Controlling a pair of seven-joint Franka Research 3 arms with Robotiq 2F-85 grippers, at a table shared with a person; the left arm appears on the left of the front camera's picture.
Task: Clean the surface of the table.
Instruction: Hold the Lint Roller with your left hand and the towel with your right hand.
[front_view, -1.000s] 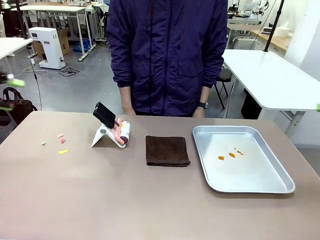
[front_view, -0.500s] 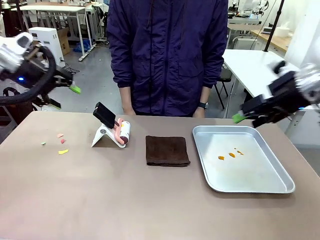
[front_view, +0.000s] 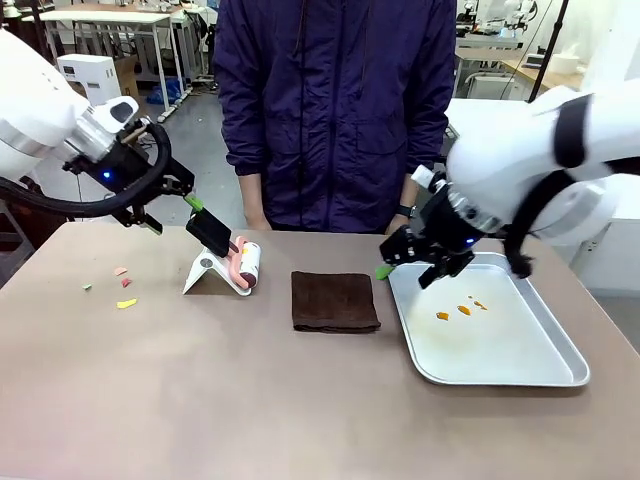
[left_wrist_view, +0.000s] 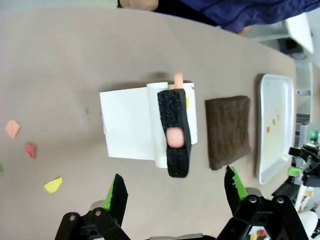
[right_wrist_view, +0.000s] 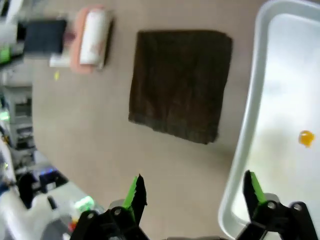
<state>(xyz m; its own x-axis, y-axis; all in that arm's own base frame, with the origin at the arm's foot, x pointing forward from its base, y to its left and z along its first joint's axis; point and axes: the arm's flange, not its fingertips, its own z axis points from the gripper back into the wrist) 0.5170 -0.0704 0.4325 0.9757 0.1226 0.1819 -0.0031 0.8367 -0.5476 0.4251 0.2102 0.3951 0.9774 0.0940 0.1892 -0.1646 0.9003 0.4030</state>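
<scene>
The table (front_view: 250, 400) is a wide rectangle with a smooth, matte brownish-taupe top that spans the front view from edge to edge, with a person (front_view: 335, 110) in a dark blue jacket standing at its far side. Near its left end lie a few small paper scraps (front_view: 126, 303) in pink, red, green and yellow. To their right stands a white stand (front_view: 205, 272) carrying a pink-handled lint roller (front_view: 248, 265) and a black block (front_view: 210, 230). A folded dark brown cloth (front_view: 335, 300) lies flat near the middle, and beside it a silver tray (front_view: 500, 380) holds some orange bits (front_view: 455, 311). The left gripper (left_wrist_view: 172, 172) hangs above the stand, fingers spread wide and holding nothing. The right gripper (right_wrist_view: 194, 176) hovers over the tray's near-left rim and the strip of table between tray and cloth, fingers likewise apart and empty
</scene>
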